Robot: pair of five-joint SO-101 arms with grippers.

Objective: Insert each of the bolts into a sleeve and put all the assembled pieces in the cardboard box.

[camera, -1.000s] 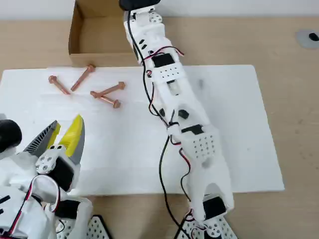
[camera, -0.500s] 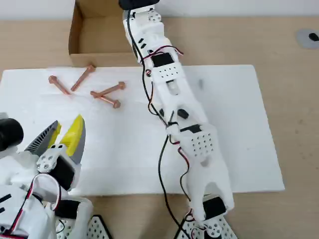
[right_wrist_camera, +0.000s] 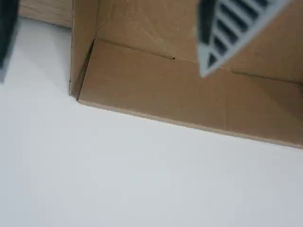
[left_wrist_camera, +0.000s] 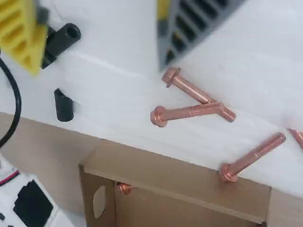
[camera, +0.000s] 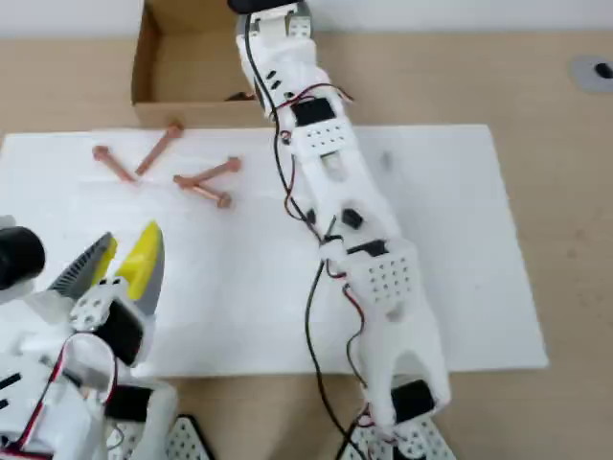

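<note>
A: Left gripper (left_wrist_camera: 97, 68) first?
B: Spread wide and clasping nothing: yellow ribbed finger (left_wrist_camera: 19, 33) on one side, grey ribbed finger (left_wrist_camera: 199, 28) on the other, well apart. Hangs low over the near left part of the white foam sheet (camera: 450, 240) laid on the light wooden table (camera: 565, 192).
A: And the right gripper (right_wrist_camera: 104, 75)?
B: Carried at the end of the long white arm (camera: 345, 211), stretched across the sheet to the open brown cardboard box (camera: 144, 67) beyond the far edge. Looks released as well: striped grey fingertip (right_wrist_camera: 232, 33) at one side, dark blurred shape (right_wrist_camera: 5, 38) at the other, bare cardboard between.
A: Bolts?
B: Four copper-coloured metal ones loose on the sheet, near the box. First bolt (left_wrist_camera: 196, 94) and second bolt (left_wrist_camera: 187, 112) crossing close to the threaded ends, heads apart. Third bolt (left_wrist_camera: 253, 158) lying with its head just beside the box's near wall. Fourth bolt (camera: 113, 163) farthest left in the high view, apart from the rest.
A: Sleeves?
B: At least three short black tube-shaped ones on the sheet, apart from the bolts: two sleeves (left_wrist_camera: 64, 38) lying together, hollow end of one showing; other sleeve (left_wrist_camera: 64, 105) nearer the sheet's far edge.
A: Inside the box?
B: One copper bolt head (left_wrist_camera: 125, 188) tucked against the near wall. Impossible to tell whether sleeved.
</note>
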